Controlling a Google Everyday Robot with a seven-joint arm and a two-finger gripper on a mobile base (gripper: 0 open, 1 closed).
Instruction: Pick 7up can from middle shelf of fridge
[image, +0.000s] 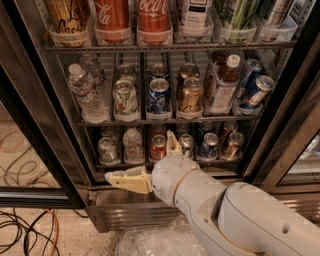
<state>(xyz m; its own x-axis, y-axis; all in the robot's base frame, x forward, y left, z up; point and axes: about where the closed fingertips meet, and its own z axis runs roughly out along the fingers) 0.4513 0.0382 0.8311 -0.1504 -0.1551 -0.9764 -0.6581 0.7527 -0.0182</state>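
The 7up can (125, 98), whitish-green with a bit of red and a silver top, stands upright on the middle shelf (170, 120) of the fridge (35, 115), second lane from the left. A water bottle (86, 92) is on its left and a blue can (158, 96) on its right. My gripper (140, 156) is below the can, in front of the lowest rack and near the fridge's base. It is open and empty, with one cream finger (125, 180) pointing left and the other (173, 143) pointing up.
A copper-gold can (190, 96), a capped bottle (222, 85) and tilted blue cans (252, 90) fill the right of the middle shelf. Coca-Cola cans (135, 17) stand above, short cans (107, 150) below. Cables (25, 227) lie on the floor at left, crumpled plastic (150, 242) by the ribbed base.
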